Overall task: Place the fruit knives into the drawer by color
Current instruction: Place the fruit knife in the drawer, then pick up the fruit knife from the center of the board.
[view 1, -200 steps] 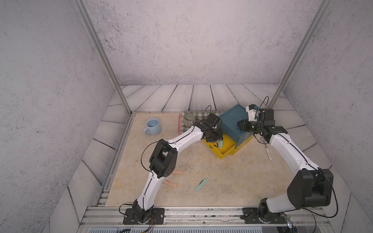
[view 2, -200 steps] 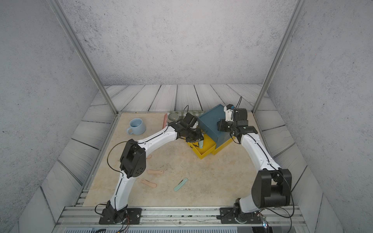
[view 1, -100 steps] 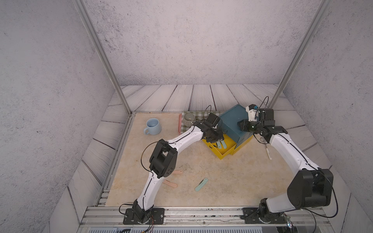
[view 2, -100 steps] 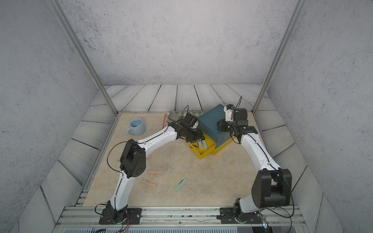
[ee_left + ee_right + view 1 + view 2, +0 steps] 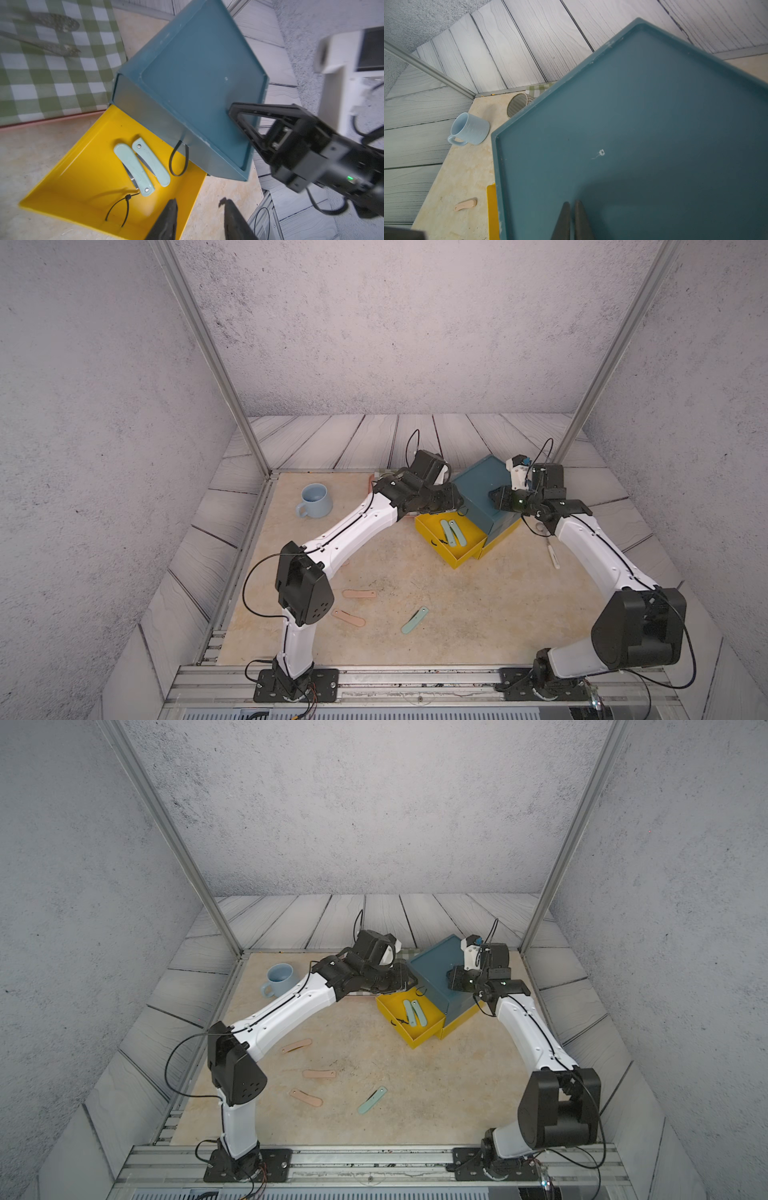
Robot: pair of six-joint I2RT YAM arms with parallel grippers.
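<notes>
Knives (image 5: 135, 168) lie in drawer (image 5: 83, 176), near left pincer (image 5: 199, 201).

Left arm (image 5: 357, 526) and right arm (image 5: 590, 547): white link shells with small dark screw heads, black joint housings, thin black cables looping outside. Left elbow housing (image 5: 305, 593) shows a cluster of small round holes. Black base plates (image 5: 291, 688), bolted. Left gripper (image 5: 200, 201) and right gripper (image 5: 572, 202): matt black, tapered fingers (image 5: 169, 218). White wrist camera module (image 5: 516, 472); one green indicator light (image 5: 350, 178).

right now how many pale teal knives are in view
3: one teal knife beside another in the open yellow drawer, a third on the table. More may be hidden.
</notes>
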